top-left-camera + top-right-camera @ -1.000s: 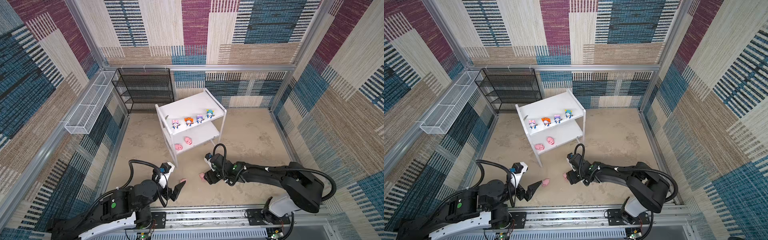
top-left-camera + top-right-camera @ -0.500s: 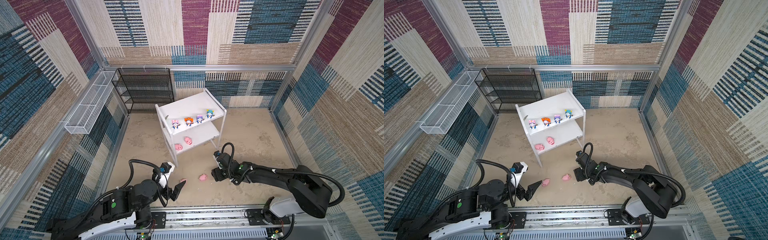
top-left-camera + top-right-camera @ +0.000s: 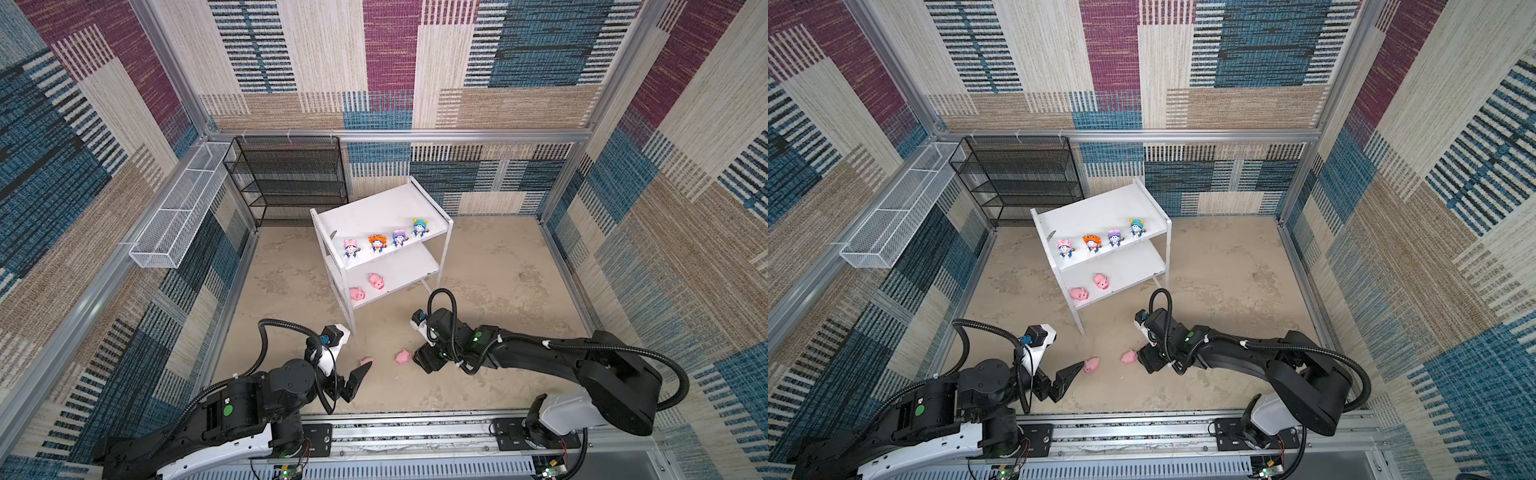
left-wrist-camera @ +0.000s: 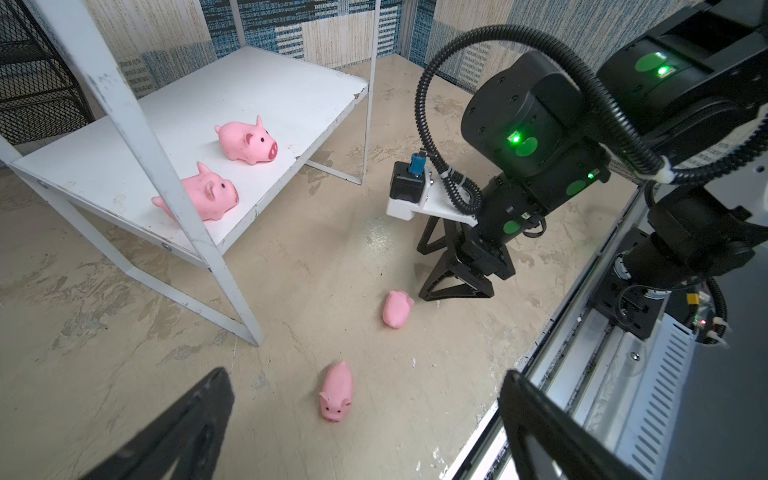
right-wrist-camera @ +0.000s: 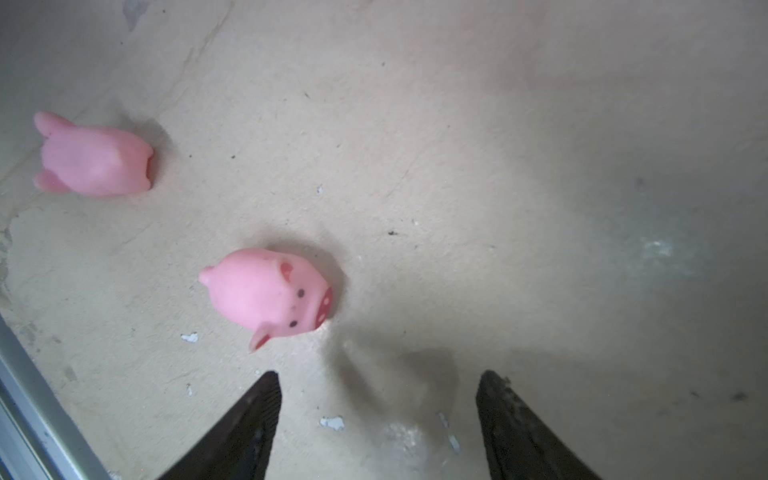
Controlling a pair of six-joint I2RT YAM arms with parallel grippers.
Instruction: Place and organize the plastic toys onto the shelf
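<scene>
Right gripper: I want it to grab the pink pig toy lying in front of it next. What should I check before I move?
1. Right gripper open and empty: ok.
2. Nearer pink plastic pig centred between its jaws: not ok. It lies ahead of the tips, off toward one finger.
3. Second pink plastic pig clear of the nearer one: ok, they lie apart.
4. Left gripper out of the way: ok. It is open, empty and near the second pig.
5. Room on the white shelf's lower board: ok. Two pink pigs sit at one end, with free board beside them.
</scene>
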